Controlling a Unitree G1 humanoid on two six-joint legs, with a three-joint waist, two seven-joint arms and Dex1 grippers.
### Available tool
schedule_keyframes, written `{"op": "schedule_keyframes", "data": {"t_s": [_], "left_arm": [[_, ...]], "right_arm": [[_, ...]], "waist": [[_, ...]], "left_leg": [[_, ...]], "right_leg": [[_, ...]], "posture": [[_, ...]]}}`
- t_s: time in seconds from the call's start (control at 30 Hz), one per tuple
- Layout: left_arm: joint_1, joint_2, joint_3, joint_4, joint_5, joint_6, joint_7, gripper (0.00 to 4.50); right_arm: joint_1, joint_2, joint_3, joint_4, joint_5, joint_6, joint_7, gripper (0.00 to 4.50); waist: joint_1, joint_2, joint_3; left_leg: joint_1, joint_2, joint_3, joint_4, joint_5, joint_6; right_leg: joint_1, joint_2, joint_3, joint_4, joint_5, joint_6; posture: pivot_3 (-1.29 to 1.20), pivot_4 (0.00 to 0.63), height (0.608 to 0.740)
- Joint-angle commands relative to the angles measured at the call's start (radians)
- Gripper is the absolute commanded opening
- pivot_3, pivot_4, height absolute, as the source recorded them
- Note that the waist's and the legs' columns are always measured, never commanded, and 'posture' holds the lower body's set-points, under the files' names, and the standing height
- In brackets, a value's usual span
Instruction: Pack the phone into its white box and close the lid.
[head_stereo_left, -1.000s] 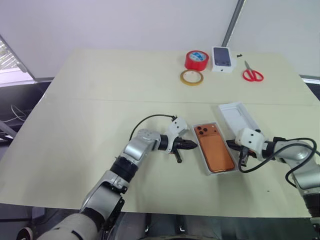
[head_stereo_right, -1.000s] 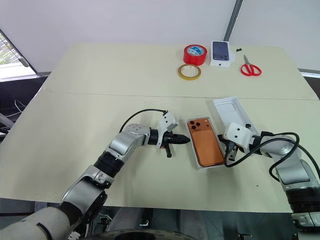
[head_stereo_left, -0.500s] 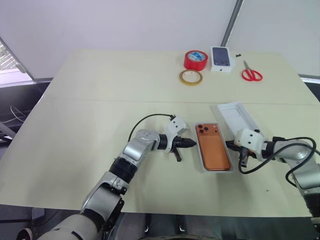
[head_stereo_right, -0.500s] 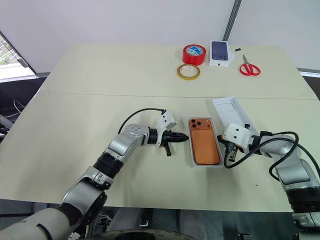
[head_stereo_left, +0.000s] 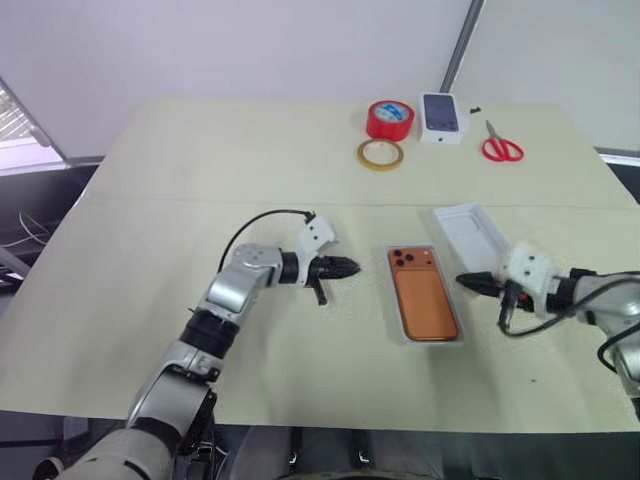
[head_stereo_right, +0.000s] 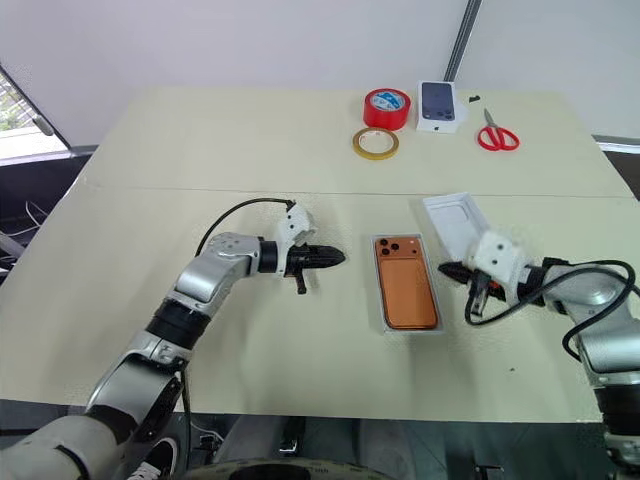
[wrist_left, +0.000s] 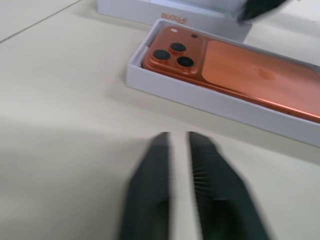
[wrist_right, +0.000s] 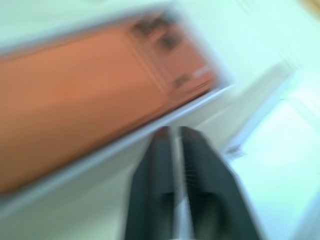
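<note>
The orange phone (head_stereo_left: 424, 295) lies back up, lenses toward the far side, inside the white box (head_stereo_left: 390, 296) near the table's front middle. The white lid (head_stereo_left: 478, 232) lies hollow side up just behind and to the right of the box. My left gripper (head_stereo_left: 352, 266) hovers a short way left of the box and points at it, its fingers (wrist_left: 159, 150) slightly open with nothing between them. To the right of the box, my right gripper (head_stereo_left: 463, 280) points at its side with a thin gap between its fingers (wrist_right: 161, 145), holding nothing and apart from the lid.
At the table's far side stand a red tape roll (head_stereo_left: 390, 119), a yellowish tape ring (head_stereo_left: 382, 153), a small white carton with a phone picture (head_stereo_left: 443, 117) and red scissors (head_stereo_left: 500, 148). A seam (head_stereo_left: 200, 200) runs across the table's middle.
The box with the phone was squared up between the grippers. Both grippers have since backed off from it, left one leftward, right one upward, and their fingers have parted.
</note>
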Motion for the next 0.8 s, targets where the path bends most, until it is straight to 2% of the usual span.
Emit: {"op": "schedule_keyframes", "data": {"t_s": [0.03,0.13,0.17,0.27,0.4,0.63,0.8], "left_arm": [[0.017,0.043,0.065,-0.088,-0.049,-0.094,-0.046,2.83],[0.058,0.087,0.088,-0.130,-0.075,-0.131,-0.089,4.32],[0.076,0.110,0.093,-0.150,-0.091,-0.129,-0.116,4.50],[0.130,0.175,0.111,-0.205,-0.128,-0.145,-0.187,4.50],[0.174,0.211,0.169,-0.250,-0.187,-0.190,-0.220,4.50],[0.260,0.263,0.216,-0.302,-0.216,-0.291,-0.262,4.50],[0.296,0.273,0.213,-0.317,-0.206,-0.324,-0.246,4.50]], "right_arm": [[-0.045,0.016,-0.012,-0.028,-0.018,0.087,-0.105,2.39],[-0.072,0.027,0.009,-0.035,-0.036,0.188,-0.174,3.91],[-0.083,0.030,0.018,-0.036,-0.039,0.232,-0.195,4.42],[-0.101,0.011,0.065,-0.044,-0.082,0.325,-0.237,4.47],[-0.175,0.016,0.062,-0.071,-0.013,0.503,-0.226,4.47],[-0.260,-0.022,0.132,-0.070,0.025,0.694,-0.179,4.47],[-0.223,-0.067,0.189,-0.126,0.005,0.756,-0.192,4.47]], "waist": [[-0.008,0.000,0.000],[-0.010,0.000,0.000],[-0.010,0.000,0.000],[-0.014,0.001,0.000],[-0.013,0.001,0.000],[-0.014,0.001,0.000],[-0.010,0.001,0.000]], "left_leg": [[0.000,0.000,0.000,0.000,0.000,0.000],[0.000,0.000,0.000,0.000,0.000,0.000],[0.000,0.000,0.000,0.000,0.000,-0.001],[0.000,0.000,0.000,-0.001,0.000,0.000],[-0.001,0.000,0.000,-0.001,0.000,0.000],[-0.003,0.000,0.000,-0.001,0.000,0.001],[-0.005,0.000,0.000,-0.001,-0.001,0.001]], "right_leg": [[0.000,0.000,0.000,0.000,0.000,0.000],[0.000,0.000,0.000,0.000,0.000,0.000],[0.000,0.000,0.000,0.000,0.000,0.000],[-0.001,0.000,0.000,0.000,0.000,0.000],[-0.002,0.000,0.000,0.000,0.000,0.000],[-0.004,-0.001,0.000,0.000,0.000,0.000],[-0.005,-0.001,0.000,0.000,0.000,0.000]], "posture": [[0.00,0.150,0.740],[0.00,0.150,0.740],[0.00,0.150,0.740],[0.00,0.150,0.740],[0.00,0.150,0.740],[0.00,0.150,0.740],[0.00,0.150,0.740]]}}
